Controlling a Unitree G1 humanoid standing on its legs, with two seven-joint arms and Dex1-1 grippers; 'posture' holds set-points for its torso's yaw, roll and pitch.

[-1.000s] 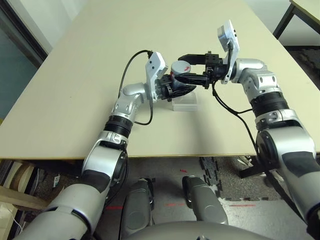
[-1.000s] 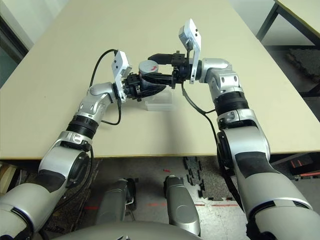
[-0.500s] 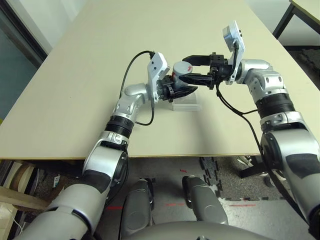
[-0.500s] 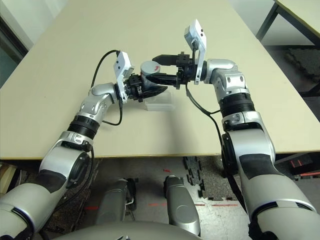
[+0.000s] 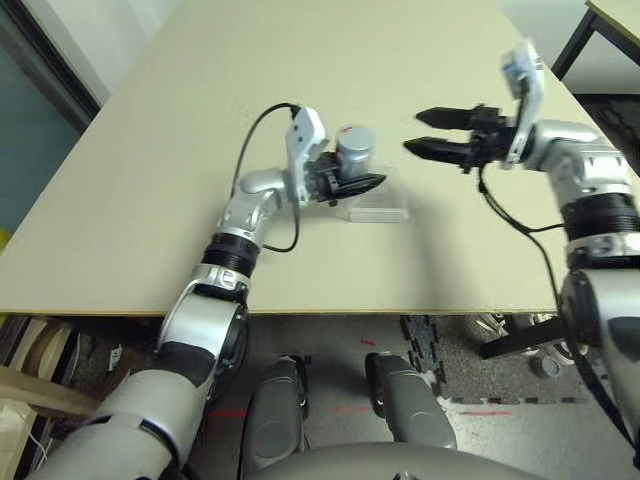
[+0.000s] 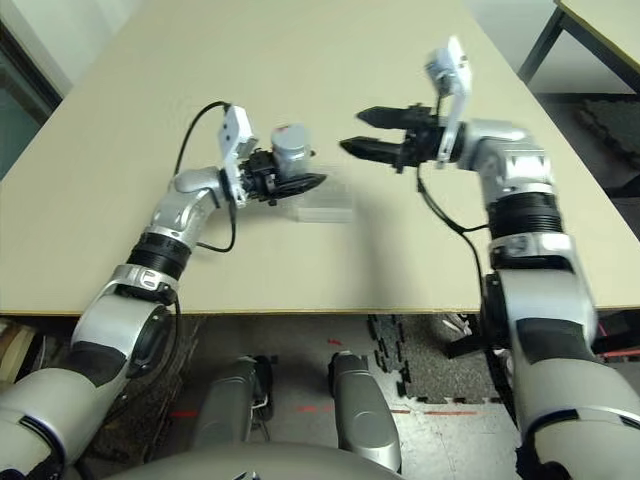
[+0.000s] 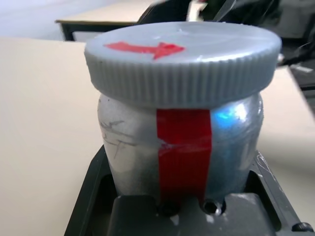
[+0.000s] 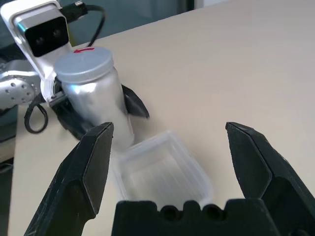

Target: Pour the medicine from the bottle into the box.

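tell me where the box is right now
The box lies on the table near its middle, just beside and below the capped bottle held upright in the left gripper, with the open right gripper off to its right.

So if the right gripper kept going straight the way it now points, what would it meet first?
Probably the bottle, held upright in the left gripper. The right gripper, jaws open, points toward it above the clear box; depth is uncertain.

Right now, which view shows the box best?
Right wrist view: the box shows close, its clear rim and floor visible beside the bottle. Both eye views show it small, as a faint pale patch on the table.
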